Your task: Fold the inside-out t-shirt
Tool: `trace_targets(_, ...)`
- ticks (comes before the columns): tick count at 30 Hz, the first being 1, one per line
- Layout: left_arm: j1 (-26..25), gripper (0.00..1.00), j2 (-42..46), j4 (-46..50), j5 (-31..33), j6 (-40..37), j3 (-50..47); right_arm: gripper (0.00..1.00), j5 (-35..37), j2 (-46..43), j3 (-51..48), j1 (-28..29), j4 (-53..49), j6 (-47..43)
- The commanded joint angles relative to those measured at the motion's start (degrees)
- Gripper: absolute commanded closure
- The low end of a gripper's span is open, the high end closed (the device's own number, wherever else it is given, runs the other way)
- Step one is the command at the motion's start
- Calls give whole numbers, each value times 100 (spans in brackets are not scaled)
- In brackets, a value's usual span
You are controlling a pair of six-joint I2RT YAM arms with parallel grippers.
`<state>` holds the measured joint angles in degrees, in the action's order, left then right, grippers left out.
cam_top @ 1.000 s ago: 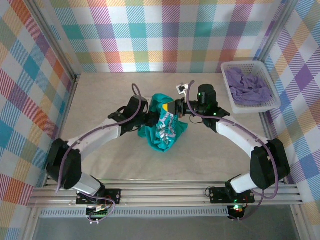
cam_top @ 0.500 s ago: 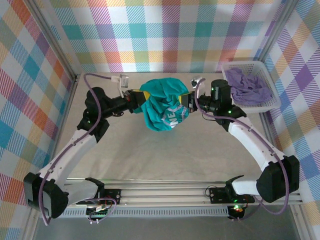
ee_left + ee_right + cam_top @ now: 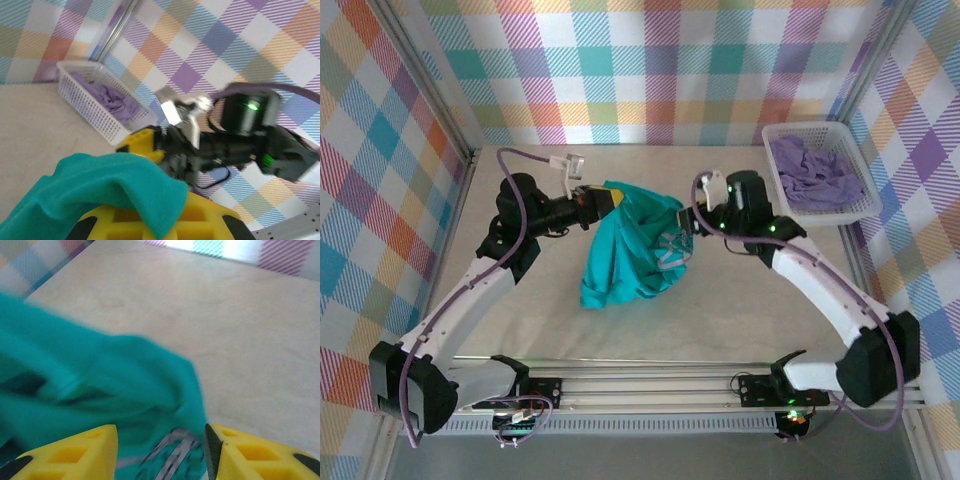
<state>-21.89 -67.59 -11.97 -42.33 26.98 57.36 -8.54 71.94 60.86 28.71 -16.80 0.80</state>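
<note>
One t-shirt (image 3: 625, 255) edge pinched in left fingers (image 3: 604, 200), right fingers (image 3: 161, 442) parted, basket (image 3: 806, 126) well apart

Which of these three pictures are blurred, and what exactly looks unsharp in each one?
Top external view: sharp, evenly lit; the teal t-shirt has crisp edges. Left wrist view: the right arm is smeared, the basket soft. Right wrist view: the t-shirt is streaked with blur, the yellow fingers are sharp, the top edge is washed out.
</note>
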Motion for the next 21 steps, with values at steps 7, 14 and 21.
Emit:
trace_targets(7,-26,100,63,55,62,-203,279,47,-884,-327,-740,648,719,-85)
trace_targets(14,-41,100,105,94,138,-241,282,48,-1383,885,-245,697,970,261)
trace_targets(21,-43,100,167,325,632,-308,302,71,-2252,1099,-370,693,1232,545)
